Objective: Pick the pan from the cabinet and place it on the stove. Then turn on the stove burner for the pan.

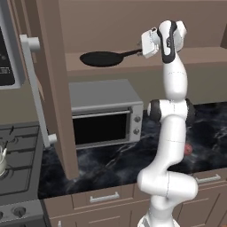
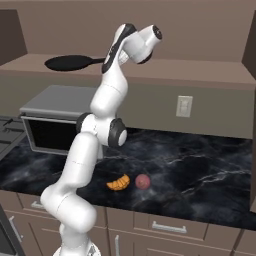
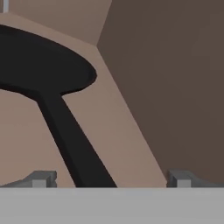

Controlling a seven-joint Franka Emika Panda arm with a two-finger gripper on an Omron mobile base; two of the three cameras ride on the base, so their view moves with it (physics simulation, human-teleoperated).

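Up inside the open cabinet (image 1: 53, 88), a flat black pan (image 1: 103, 58) lies on the brown shelf, its long thin handle pointing toward the robot's hand. The white arm reaches up to shelf height, and its gripper (image 3: 109, 178) sits at the outer end of that handle. From the hand view, the two small grey fingertips (image 3: 43, 178) stand spread wide apart, one on either side of the handle, with the handle running up between them nearer the left tip; neither tip is pressed against it. The pan's round body sits further in on the shelf, close to the cabinet's back corner.

The cabinet door is swung open toward the left, its long silver bar handle (image 1: 37, 88) standing upright between the shelf and the stove (image 1: 20, 164). The stove lies at the lower left of the left base view, with dark grates and round knobs along its front; a small white kettle (image 1: 2, 162) sits on it at the picture's edge.

Directly under the pan's shelf, a silver toaster oven (image 1: 106, 115) stands on the dark marbled counter (image 2: 200, 165). Further along the counter, near its front edge, lie an orange curved piece of food (image 2: 118, 183) and, just beside it, a small reddish round thing (image 2: 142, 181). A white wall socket (image 2: 184, 106) is on the wall behind. Low drawers (image 2: 167, 227) with short horizontal handles run beneath the counter.
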